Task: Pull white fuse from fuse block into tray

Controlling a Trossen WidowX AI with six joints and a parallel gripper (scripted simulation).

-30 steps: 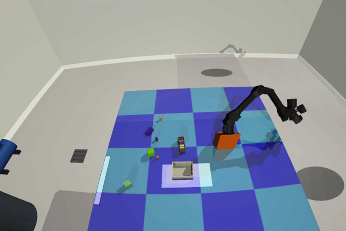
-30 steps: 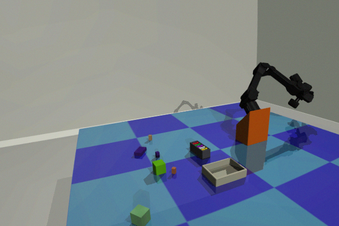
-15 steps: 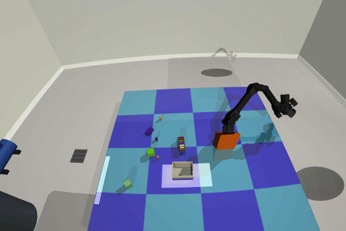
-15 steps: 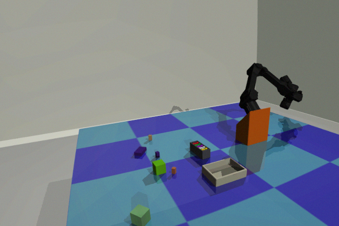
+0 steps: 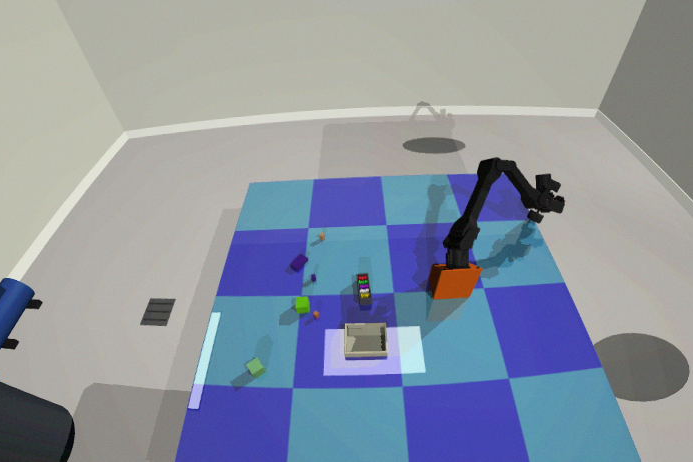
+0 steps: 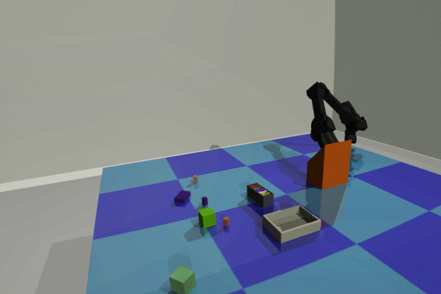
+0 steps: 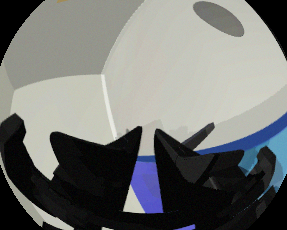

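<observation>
Cube in light green is sitting nearest the viewer in the exterior view, on a blue-and-teal checkered mat. Beyond it, an open beige tray is resting on the mat, with a brighter green cube and a small orange block lying off to its left. Just behind the tray, a dark fuse block is standing with a row of colored fuses; the white fuse is sitting in it, between the purple and yellow ones. Farther back, the black arm is rising from an orange base and bending over, away from the fuse block. At its end, the gripper is hanging in the air, well apart from block and tray. Its black fingers are standing nearly closed, only a narrow gap showing, and are holding nothing and touching no object.
</observation>
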